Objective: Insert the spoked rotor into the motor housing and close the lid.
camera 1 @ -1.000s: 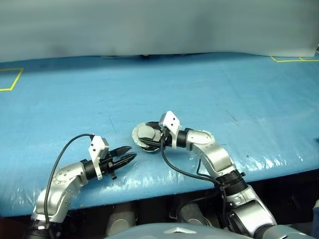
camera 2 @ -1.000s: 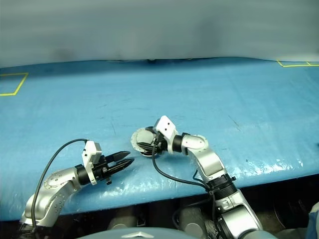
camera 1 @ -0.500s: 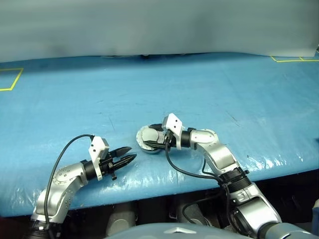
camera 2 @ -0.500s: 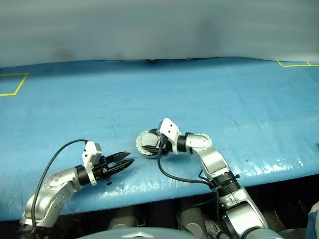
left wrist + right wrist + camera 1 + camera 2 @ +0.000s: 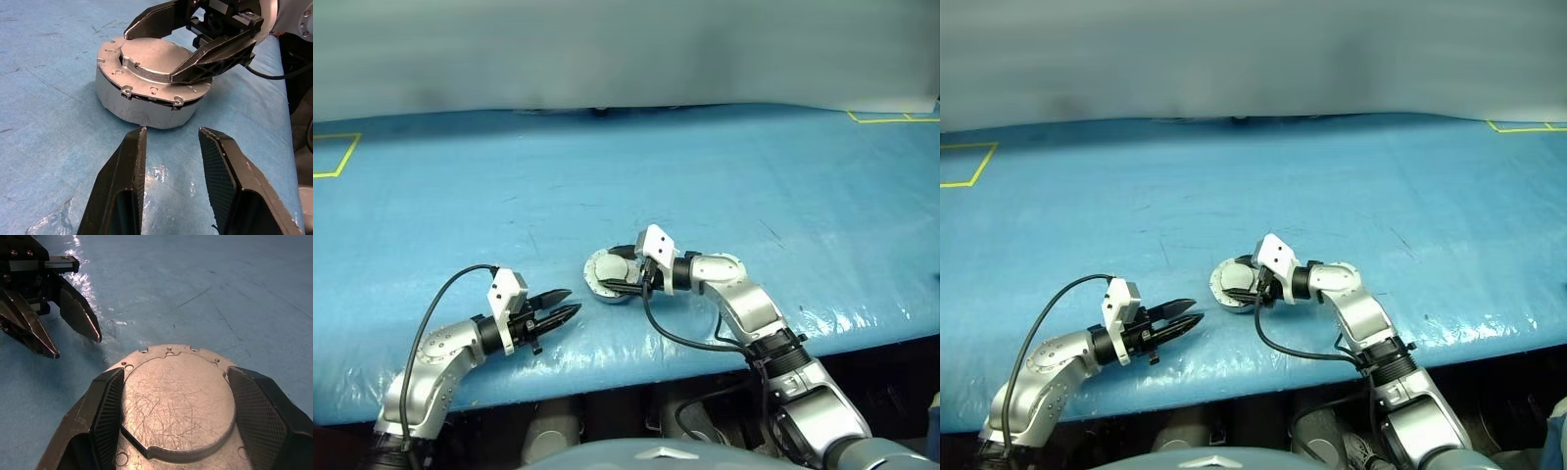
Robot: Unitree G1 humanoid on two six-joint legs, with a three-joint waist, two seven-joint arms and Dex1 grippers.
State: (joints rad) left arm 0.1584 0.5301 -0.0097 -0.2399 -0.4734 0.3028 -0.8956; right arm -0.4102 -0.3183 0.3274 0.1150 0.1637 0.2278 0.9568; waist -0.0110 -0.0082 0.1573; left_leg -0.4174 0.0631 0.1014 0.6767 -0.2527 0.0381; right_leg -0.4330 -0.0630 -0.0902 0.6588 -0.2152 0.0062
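Observation:
The motor housing, a round silver cup, stands on the blue table near the front edge. The lid lies flat on top of it, plain grey face up, with a thin gap showing at its rim. My right gripper reaches in from the right, its fingers pressed against both sides of the lid's raised disc. My left gripper hovers open a short way to the housing's left, pointing at it with nothing between its fingers. The spoked rotor is hidden.
The blue table cover stretches wide behind and to both sides. Yellow tape marks lie at the far left and far right corners. The table's front edge runs just below both arms.
The right gripper has brought the lid down from a tilted pose to lie flat on the housing, shifting slightly right. The left gripper stayed still.

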